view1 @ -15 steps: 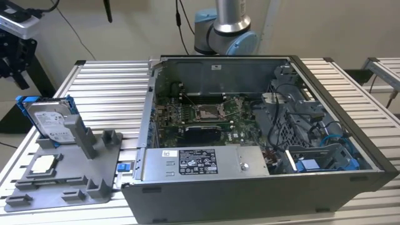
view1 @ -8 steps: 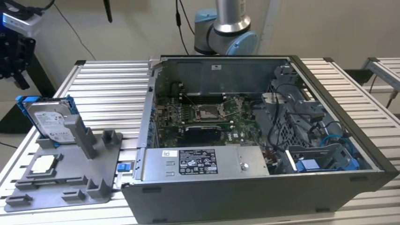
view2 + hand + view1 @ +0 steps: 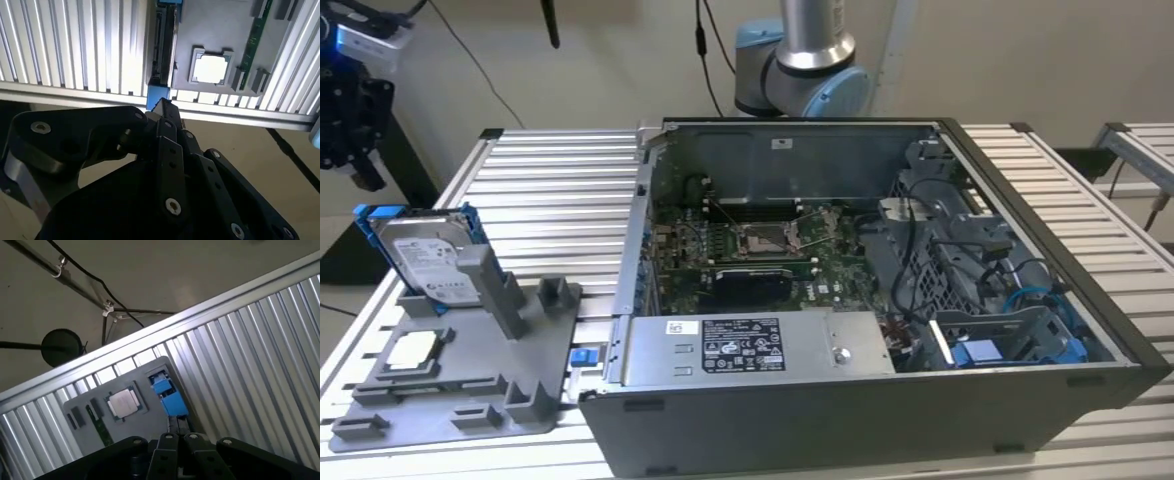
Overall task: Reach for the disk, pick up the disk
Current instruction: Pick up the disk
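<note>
My pincer [image 3: 364, 170] hangs off the bench [image 3: 547, 190] edge, at the exterior view's left, above and behind the disk [image 3: 427, 255]. The disk stands on edge in the grey holder [image 3: 480, 395], label facing the exterior camera. In the second wrist view I see the disk [image 3: 164, 45] edge-on, its long axis running straight away from the pincer [image 3: 162, 105] tip, with the chip [image 3: 210, 68] just beside it. The fingers look pressed together and hold nothing. I judge the disk lies ahead and below.
</note>
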{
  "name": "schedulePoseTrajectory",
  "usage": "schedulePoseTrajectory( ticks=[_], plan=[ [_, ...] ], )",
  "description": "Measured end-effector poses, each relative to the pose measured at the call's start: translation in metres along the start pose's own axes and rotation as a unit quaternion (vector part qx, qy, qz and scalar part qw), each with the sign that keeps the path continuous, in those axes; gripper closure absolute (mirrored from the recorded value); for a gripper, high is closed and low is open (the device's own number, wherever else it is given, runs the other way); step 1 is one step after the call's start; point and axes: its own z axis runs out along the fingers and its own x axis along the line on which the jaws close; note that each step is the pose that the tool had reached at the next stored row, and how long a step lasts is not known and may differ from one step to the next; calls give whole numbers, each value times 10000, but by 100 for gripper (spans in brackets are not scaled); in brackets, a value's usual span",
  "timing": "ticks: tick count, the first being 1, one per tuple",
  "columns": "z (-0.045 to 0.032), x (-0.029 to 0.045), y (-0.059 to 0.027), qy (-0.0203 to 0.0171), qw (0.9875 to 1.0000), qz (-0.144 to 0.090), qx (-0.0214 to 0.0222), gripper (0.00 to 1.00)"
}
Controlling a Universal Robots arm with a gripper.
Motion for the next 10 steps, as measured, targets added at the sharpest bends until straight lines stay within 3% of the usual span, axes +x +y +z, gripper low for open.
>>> schedulePoseTrajectory(
  ticks=[5,10],
  plan=[
    [5,-10,-22,7,9995,-325,-3,100],
    [10,-12,-26,17,9973,-732,-9,100]
  ],
)
